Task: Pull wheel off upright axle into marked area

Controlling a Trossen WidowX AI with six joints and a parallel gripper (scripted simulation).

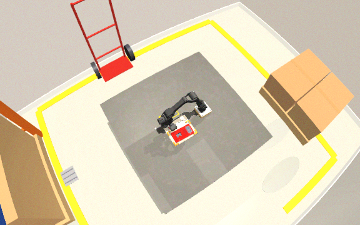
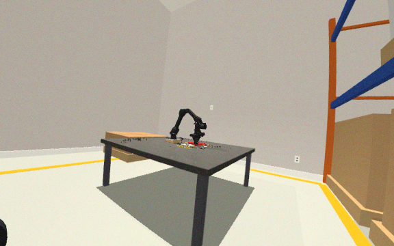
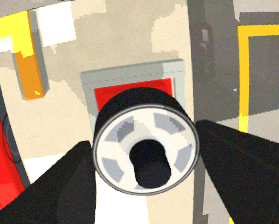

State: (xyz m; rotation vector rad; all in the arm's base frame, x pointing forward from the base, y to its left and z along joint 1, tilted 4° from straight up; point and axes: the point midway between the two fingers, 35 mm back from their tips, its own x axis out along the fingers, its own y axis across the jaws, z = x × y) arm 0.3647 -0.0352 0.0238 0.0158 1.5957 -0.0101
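Pale walls enclose a dark, four-legged surface (image 1: pixel 230 125) (image 2: pixel 169 154), its far edge near the arm's base. Away from the corners, the end effector (image 2: pixel 196 143) (image 3: pixel 144 141) clamps the wheel (image 3: pixel 107 150), whose hub surrounds the black axle (image 3: pixel 152 167), beside a red panel (image 1: pixel 183 133) (image 3: pixel 5 165).
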